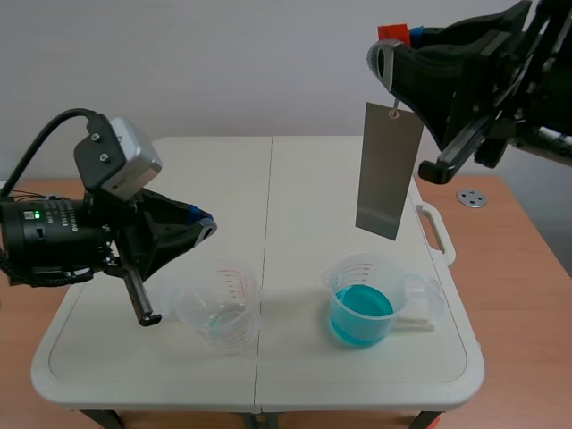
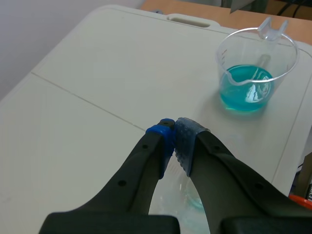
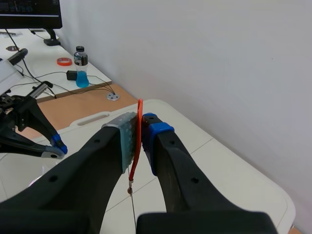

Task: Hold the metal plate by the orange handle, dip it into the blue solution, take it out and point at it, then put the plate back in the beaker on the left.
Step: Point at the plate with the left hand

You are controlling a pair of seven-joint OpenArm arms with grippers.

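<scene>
While pinched on the orange handle (image 3: 138, 146), lets the metal plate (image 1: 389, 170) hang free from the right claw (image 3: 140, 132), high over the blue solution (image 1: 361, 315) for dipping. Holds left claw (image 2: 174, 130) closed, empty, near left beaker (image 1: 223, 311).

My left arm (image 1: 54, 231) sits low, wrist tipped forward and down, and my left gripper (image 2: 174, 130) has its fingertips pressed together on nothing. My right arm (image 1: 487, 67) is raised high; my right gripper (image 3: 141, 123) clamps the orange handle (image 3: 141, 108) between its pads.
</scene>
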